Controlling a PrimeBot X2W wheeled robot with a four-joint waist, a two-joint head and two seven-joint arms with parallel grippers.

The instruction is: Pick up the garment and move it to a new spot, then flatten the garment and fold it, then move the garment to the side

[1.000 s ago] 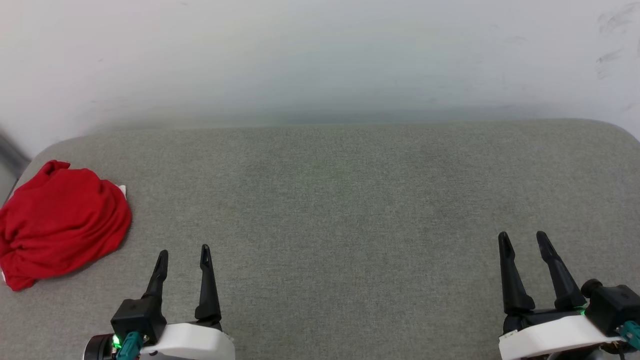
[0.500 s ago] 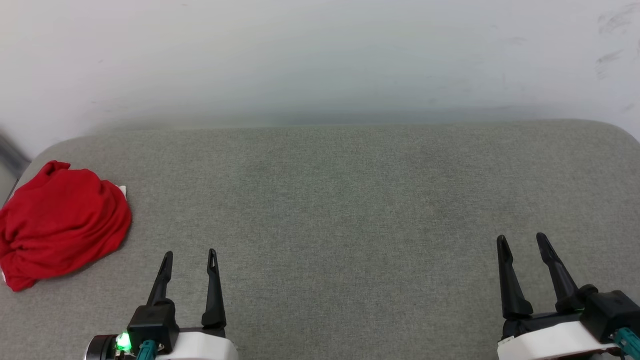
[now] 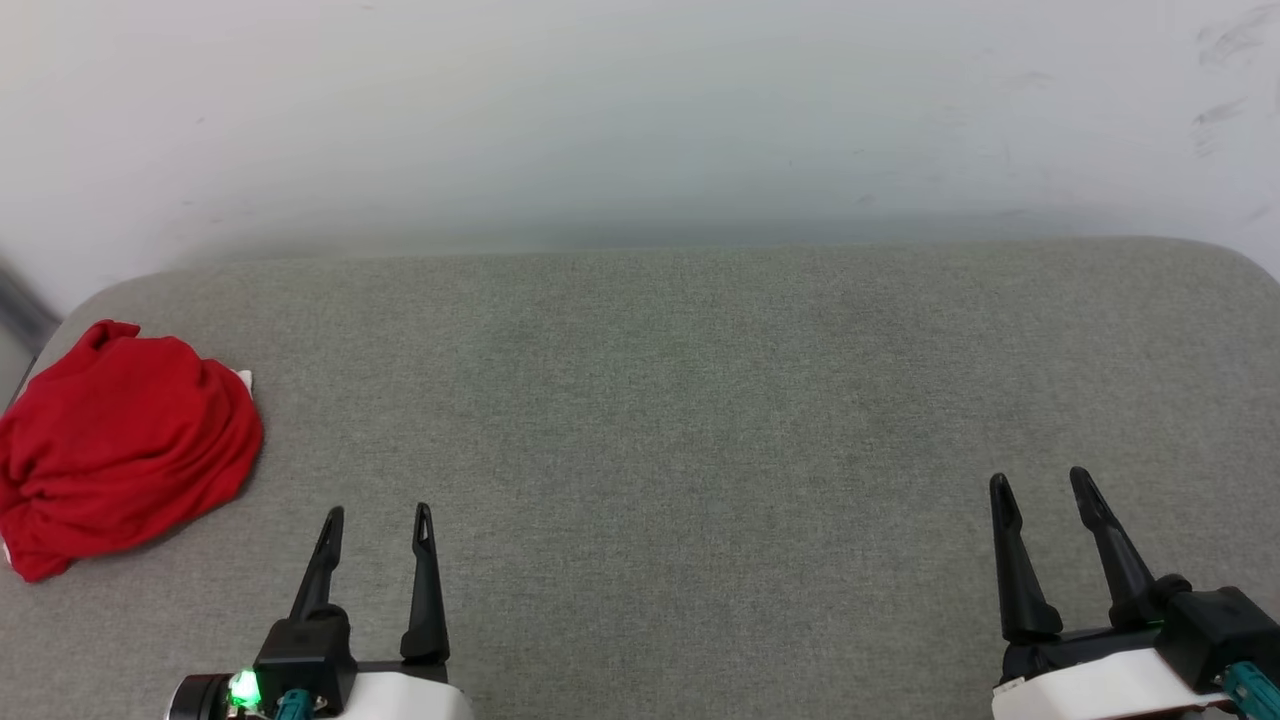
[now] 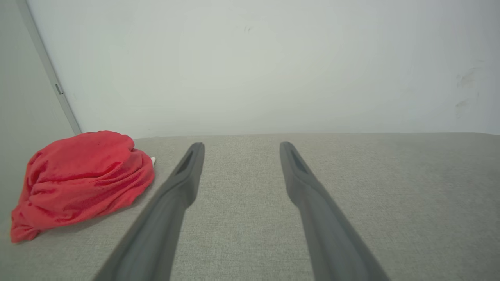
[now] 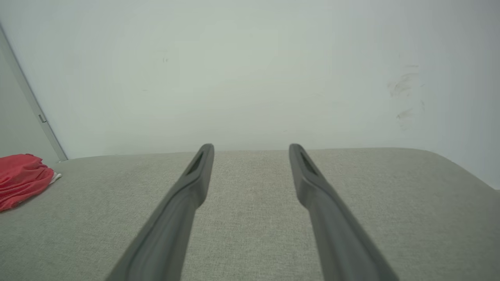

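The big grey table (image 3: 700, 400), with its soft cloth top, has lots of bare room in the middle and on the right. The garment (image 3: 120, 445) sits at the left edge of it, all bunched up in a red lump (a tiny bit of white peeks out on its right side). It looks like the very first step is in hand: picking the garment up. Nothing is lifted, laid flat or folded yet.

The left hand (image 3: 379, 510) is the closer one. It hovers at the near edge of the table with its two fingers spread apart and nothing in them. The garment lies to the left of it and a bit farther away, near but not touching. The right hand (image 3: 1039, 476) is at the near right, well apart from the garment, and it is spread apart and empty too.

I think the next move calls for the left hand to go left and a bit forward, come down on the lump and pinch a good fold of cloth. The lump is soft, so a thin pinch may slip.
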